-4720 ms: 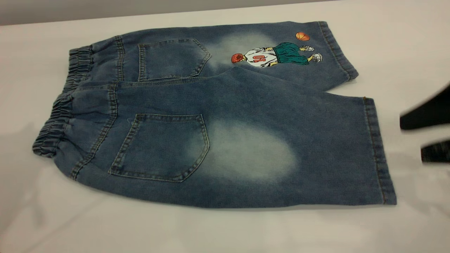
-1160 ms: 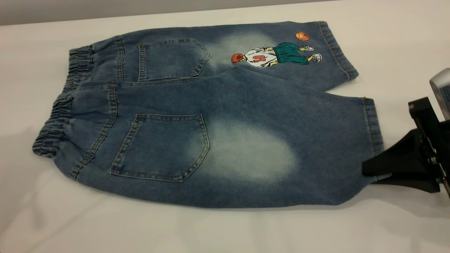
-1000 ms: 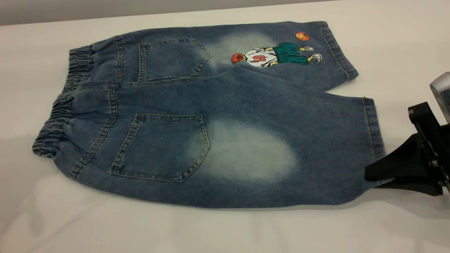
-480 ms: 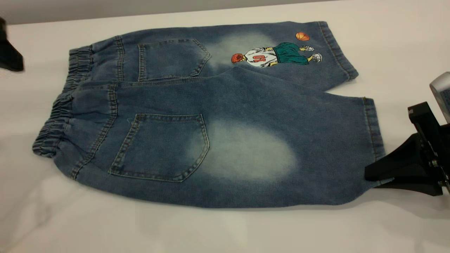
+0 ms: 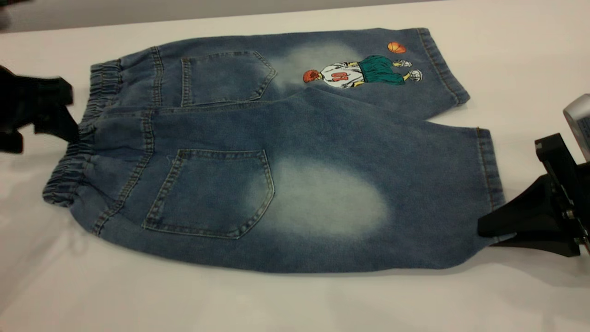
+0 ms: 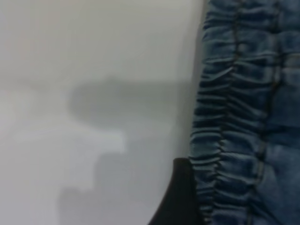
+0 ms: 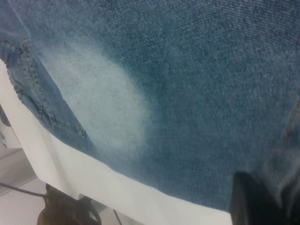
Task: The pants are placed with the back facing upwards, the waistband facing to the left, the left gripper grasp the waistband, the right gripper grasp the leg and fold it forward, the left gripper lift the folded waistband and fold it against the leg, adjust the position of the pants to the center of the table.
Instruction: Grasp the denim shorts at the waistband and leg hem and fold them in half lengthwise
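Note:
The pants [image 5: 295, 157], blue denim shorts, lie flat on the table [image 5: 295, 299], back pockets up. The gathered waistband [image 5: 76, 152] is at the left. My left gripper [image 5: 64, 124] sits at the waistband's outer edge, open. In the left wrist view one black finger [image 6: 180, 199] rests against the ruched waistband [image 6: 225, 140]; the other finger is out of view. My right gripper [image 5: 486, 230] is shut on the near corner of the hem of the leg [image 5: 415, 203], the one with the pale oval. The right wrist view shows that leg [image 7: 187, 93] and one finger [image 7: 253, 201].
The far leg with the cartoon print [image 5: 364, 71] lies flat toward the back. Bare white tabletop surrounds the shorts, with the back edge [image 5: 184, 16] close behind them. The table's near edge [image 7: 70, 173] and cables below it show in the right wrist view.
The left gripper has come in from the far left and now sits at the waistband. The right gripper, which closed on the hem corner earlier, has stayed still.

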